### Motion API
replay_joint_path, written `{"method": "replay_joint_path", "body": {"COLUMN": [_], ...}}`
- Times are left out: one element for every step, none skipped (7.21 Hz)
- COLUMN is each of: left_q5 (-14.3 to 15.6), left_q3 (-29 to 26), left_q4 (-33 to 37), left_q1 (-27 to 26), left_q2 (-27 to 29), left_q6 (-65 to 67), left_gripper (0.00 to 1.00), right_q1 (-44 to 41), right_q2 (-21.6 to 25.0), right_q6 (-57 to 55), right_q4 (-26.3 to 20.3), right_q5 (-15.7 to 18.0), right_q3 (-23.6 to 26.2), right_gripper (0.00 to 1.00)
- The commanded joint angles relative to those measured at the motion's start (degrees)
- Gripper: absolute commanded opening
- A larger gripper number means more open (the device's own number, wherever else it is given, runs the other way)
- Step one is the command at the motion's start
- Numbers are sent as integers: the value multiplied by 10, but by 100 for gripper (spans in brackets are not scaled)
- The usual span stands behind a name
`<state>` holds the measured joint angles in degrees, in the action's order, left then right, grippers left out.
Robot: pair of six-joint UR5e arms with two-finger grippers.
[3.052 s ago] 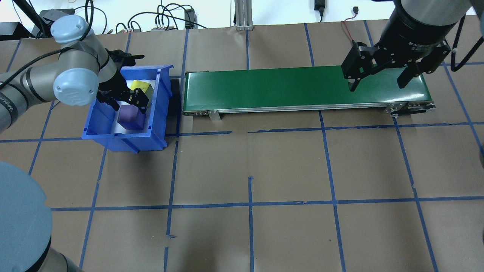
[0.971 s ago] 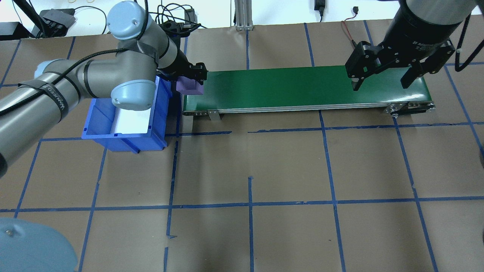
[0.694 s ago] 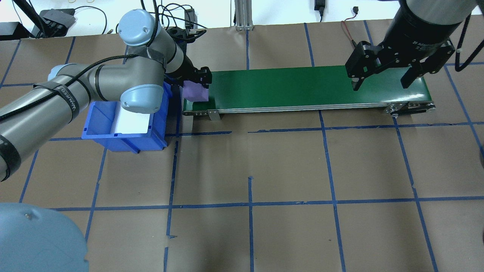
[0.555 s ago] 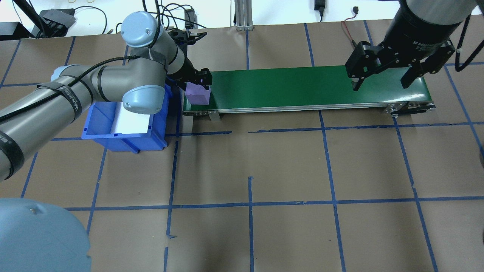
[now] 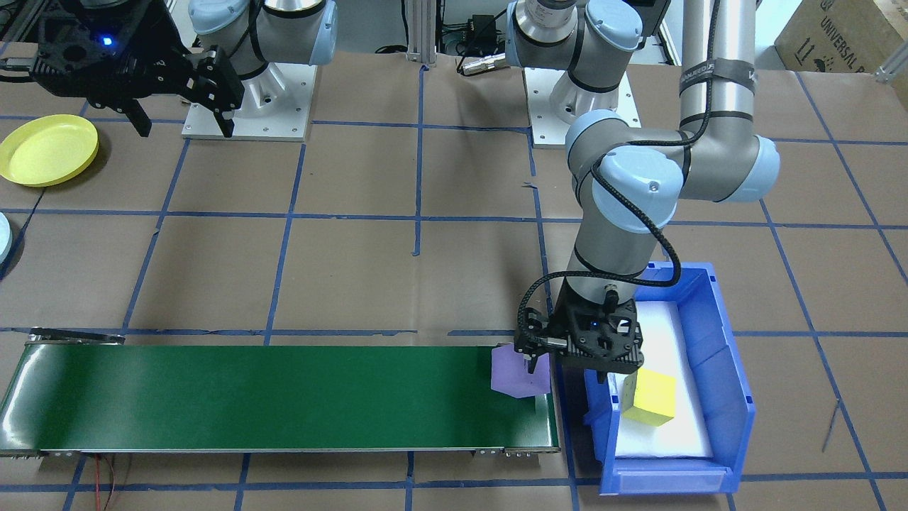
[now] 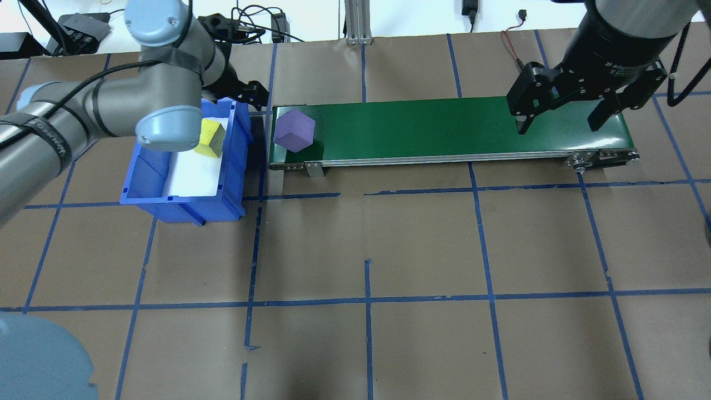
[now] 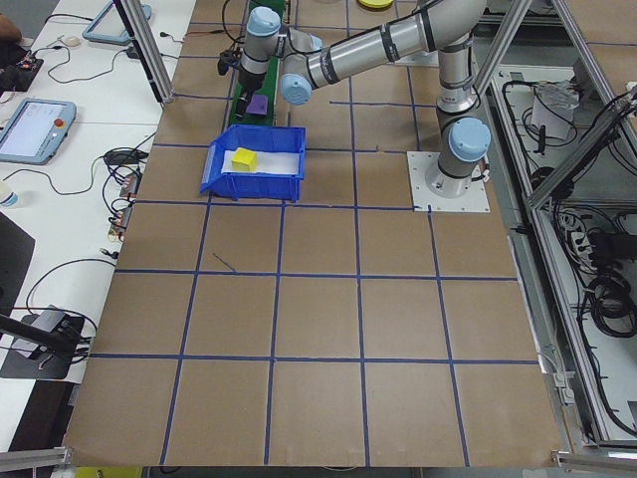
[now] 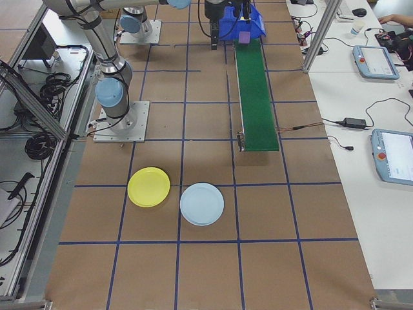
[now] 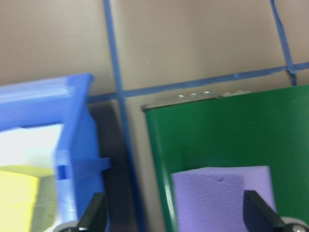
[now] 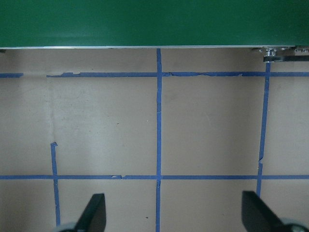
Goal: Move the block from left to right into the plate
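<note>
Beside left pincer [image 5: 578,369]: purple block [image 5: 519,371].

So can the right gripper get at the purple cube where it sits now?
Probably not yet: the purple cube sits at the conveyor belt's bin end, while the open right gripper hovers over the bare table beside the belt.

arm links: showing as silver-grey tubes with pale blue round joint caps
left arm [image 5: 638,184]: wearing black bands with white lettering, a black cable running along it
right gripper [image 6: 561,111]: showing black, with white lettering on its black wrist
bases: sitting on white plates fastened with screws
</note>
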<state>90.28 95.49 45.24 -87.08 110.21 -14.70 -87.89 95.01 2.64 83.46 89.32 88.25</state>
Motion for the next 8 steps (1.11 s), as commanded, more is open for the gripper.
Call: {"method": "replay_joint_path", "body": {"left_q5": [-51, -52, -49, -47, -45, -44, -44, -44], "left_q3": [-1, -1, -1, 1, -1, -2, 0, 1], "left_q4": [25, 26, 25, 25, 24, 24, 21, 21], "left_q1": [77, 79, 80, 81, 81, 82, 82, 82], "left_q2": [-9, -7, 2, 18, 39, 46, 55, 68], "left_q6": [-70, -74, -77, -75, -75, -75, -75, -75], "left_gripper": [100, 100, 100, 100, 100, 100, 100, 100], "right_q1": [0, 0, 0, 0, 0, 0, 0, 0], "right_q2": [0, 0, 0, 0, 0, -1, 0, 0], "right_q6": [0, 0, 0, 0, 0, 0, 0, 0], "right_q4": [0, 0, -1, -1, 0, 0, 0, 0], "right_q5": [0, 0, 1, 1, 1, 1, 0, 1], "right_q3": [1, 1, 1, 1, 1, 1, 1, 1], "right_gripper": [100, 100, 100, 100, 100, 100, 100, 100]}}
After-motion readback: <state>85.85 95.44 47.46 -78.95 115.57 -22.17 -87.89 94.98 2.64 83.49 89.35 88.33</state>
